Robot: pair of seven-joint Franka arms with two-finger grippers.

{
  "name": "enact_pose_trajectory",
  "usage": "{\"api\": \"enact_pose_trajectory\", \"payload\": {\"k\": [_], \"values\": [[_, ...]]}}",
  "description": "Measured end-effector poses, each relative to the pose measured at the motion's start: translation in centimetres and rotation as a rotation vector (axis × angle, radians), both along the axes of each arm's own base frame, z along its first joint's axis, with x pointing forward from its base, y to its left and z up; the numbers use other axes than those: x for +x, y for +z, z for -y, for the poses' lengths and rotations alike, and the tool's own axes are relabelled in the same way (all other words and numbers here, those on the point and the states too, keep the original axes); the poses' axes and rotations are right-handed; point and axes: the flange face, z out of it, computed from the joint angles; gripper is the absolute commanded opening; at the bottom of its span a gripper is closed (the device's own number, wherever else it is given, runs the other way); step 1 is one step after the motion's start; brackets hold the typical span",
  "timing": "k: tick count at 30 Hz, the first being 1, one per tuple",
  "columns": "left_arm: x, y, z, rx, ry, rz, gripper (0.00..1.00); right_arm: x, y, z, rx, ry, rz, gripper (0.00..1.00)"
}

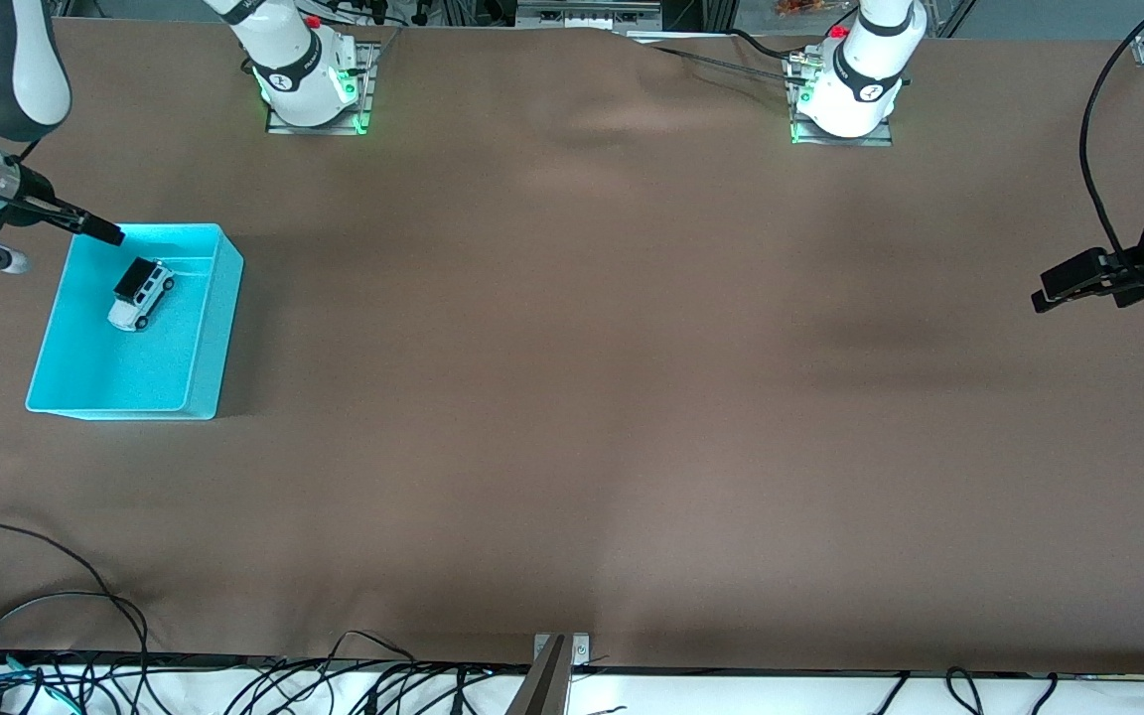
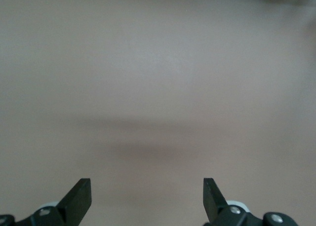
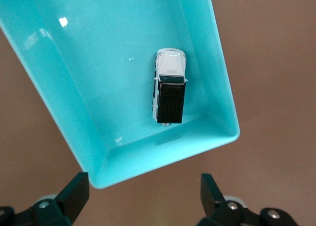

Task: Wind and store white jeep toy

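Two robot bases are bolted along one edge of a wide table (image 1: 632, 397) covered with a matte brown sheet, faintly creased near the bases and crossed by soft shadows; a tangle of black cables (image 1: 234, 685) is seen along the white edge nearest the front camera. Toward the right arm's end a smooth, glossy turquoise bin (image 1: 210, 338) is set, rectangular with sloped walls and rounded corners. Inside it the white jeep toy (image 1: 141, 293) is seen standing on its wheels, boxy, with a ribbed black roof and dark windows, in the part of the bin farther from the front camera and apart from the walls. The right gripper (image 3: 143, 191) is held over the bin's rim, its black fingers spread wide and empty. The left gripper (image 2: 147, 194) is parked over bare sheet at the left arm's end, fingers likewise spread apart, nothing between them.
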Motion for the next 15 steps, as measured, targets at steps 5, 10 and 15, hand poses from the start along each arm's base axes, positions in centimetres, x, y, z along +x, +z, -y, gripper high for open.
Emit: {"api": "enact_pose_trajectory", "payload": {"k": [5,10,15], "values": [[0.0,0.0,0.0,-0.003,-0.006,0.001,1.00,1.5,5.7,-1.0,0.065,-0.028,0.012,1.00],[0.0,0.0,0.0,-0.004,-0.015,0.002,1.00,2.6,10.9,-2.1,0.109,-0.031,0.042,1.00],[0.0,-0.1,-0.2,-0.004,-0.026,0.001,1.00,3.3,14.0,-3.6,0.138,-0.015,0.065,1.00]]}}
